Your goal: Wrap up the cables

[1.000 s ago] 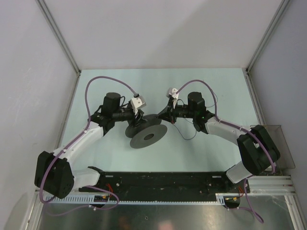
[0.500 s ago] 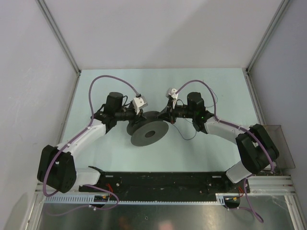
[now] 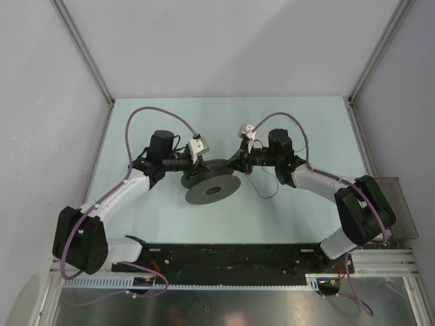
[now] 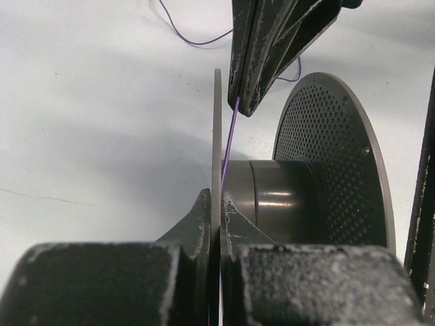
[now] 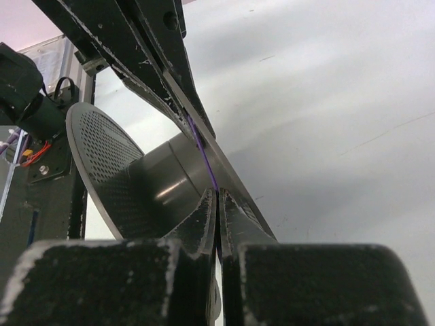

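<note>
A round dark grey spool point(image 3: 212, 191) lies in the middle of the table. My left gripper point(image 4: 217, 197) is shut on the thin edge of one spool flange point(image 4: 217, 122); the perforated other flange point(image 4: 333, 156) and the hub point(image 4: 272, 204) sit to its right. My right gripper point(image 5: 217, 193) is shut on the thin purple cable point(image 5: 202, 155), just beside the hub point(image 5: 163, 183). The cable point(image 4: 231, 136) runs taut from the right fingertips down along the flange. Its loose end point(image 3: 270, 193) curls on the table to the spool's right. From above, the left gripper point(image 3: 196, 165) and right gripper point(image 3: 238, 163) face each other across the spool.
A black rail point(image 3: 224, 255) spans the near edge between the arm bases. A clear plastic box point(image 3: 402, 204) stands at the right edge. Grey walls point(image 3: 81, 54) enclose the pale table on three sides. Thick purple arm cables point(image 3: 146, 115) arch above both arms.
My left gripper has closed onto the spool's flange. The spool has shifted slightly right and lies flatter. The right gripper stays shut on the cable.
</note>
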Tool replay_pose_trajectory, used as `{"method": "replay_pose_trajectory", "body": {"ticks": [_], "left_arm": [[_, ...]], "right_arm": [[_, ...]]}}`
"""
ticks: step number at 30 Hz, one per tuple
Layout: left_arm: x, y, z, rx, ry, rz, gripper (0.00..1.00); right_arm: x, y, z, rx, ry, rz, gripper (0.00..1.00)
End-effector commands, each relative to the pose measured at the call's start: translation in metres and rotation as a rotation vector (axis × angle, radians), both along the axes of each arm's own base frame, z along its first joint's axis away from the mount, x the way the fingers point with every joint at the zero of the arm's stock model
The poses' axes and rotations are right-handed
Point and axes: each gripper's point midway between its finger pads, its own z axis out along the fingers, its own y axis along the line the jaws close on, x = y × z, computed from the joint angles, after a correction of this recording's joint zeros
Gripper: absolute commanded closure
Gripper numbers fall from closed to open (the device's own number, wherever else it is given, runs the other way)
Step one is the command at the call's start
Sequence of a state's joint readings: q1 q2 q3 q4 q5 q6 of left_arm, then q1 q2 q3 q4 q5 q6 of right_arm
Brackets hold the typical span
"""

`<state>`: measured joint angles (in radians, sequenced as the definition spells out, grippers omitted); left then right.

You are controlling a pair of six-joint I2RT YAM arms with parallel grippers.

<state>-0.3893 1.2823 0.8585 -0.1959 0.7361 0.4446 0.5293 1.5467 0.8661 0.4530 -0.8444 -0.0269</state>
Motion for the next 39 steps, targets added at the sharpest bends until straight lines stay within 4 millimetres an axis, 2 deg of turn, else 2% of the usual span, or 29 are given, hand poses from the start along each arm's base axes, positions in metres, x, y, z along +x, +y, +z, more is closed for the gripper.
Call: {"method": "replay_pose_trajectory", "body": {"ticks": [1, 3, 5, 8, 11, 15, 18, 21, 25, 28, 32, 37, 39], "left_arm": [[0.011, 0.015, 0.021, -0.007, -0.078, 0.039, 1.00], [0.012, 0.014, 0.024, -0.015, -0.074, 0.039, 1.00], [0.014, 0.014, 0.028, -0.020, -0.075, 0.046, 1.00], [0.017, 0.013, 0.044, -0.038, -0.097, 0.060, 1.00], [0.021, 0.014, 0.068, -0.063, -0.127, 0.094, 1.00], [0.026, 0.021, 0.108, -0.096, -0.177, 0.159, 1.00], [0.025, 0.027, 0.136, -0.123, -0.202, 0.189, 1.00], [0.024, 0.030, 0.161, -0.146, -0.219, 0.200, 1.00], [0.024, 0.032, 0.191, -0.190, -0.240, 0.211, 0.98], [0.021, 0.032, 0.212, -0.216, -0.272, 0.197, 1.00], [0.015, 0.032, 0.235, -0.239, -0.313, 0.160, 1.00], [0.006, 0.029, 0.252, -0.250, -0.353, 0.104, 1.00], [0.003, 0.027, 0.257, -0.255, -0.356, 0.088, 1.00]], "right_arm": [[0.023, -0.020, -0.006, -0.036, -0.022, -0.061, 0.98], [0.021, -0.019, -0.009, -0.043, -0.017, -0.056, 0.95], [0.021, -0.018, -0.010, -0.044, -0.008, -0.057, 0.86], [0.023, -0.023, -0.002, -0.035, -0.006, -0.069, 0.56], [0.029, -0.035, 0.014, -0.026, -0.034, -0.105, 0.33], [0.039, -0.061, 0.030, -0.043, -0.067, -0.174, 0.15], [0.048, -0.083, 0.034, -0.070, -0.065, -0.259, 0.03], [0.059, -0.109, 0.031, -0.134, -0.094, -0.356, 0.01], [0.052, -0.131, 0.015, -0.228, -0.172, -0.277, 0.01], [0.047, -0.137, -0.003, -0.326, -0.298, -0.175, 0.03], [0.056, -0.144, -0.016, -0.388, -0.465, -0.086, 0.05], [0.065, -0.152, -0.038, -0.452, -0.678, 0.058, 0.06], [0.068, -0.150, -0.041, -0.435, -0.733, 0.092, 0.06]]}}
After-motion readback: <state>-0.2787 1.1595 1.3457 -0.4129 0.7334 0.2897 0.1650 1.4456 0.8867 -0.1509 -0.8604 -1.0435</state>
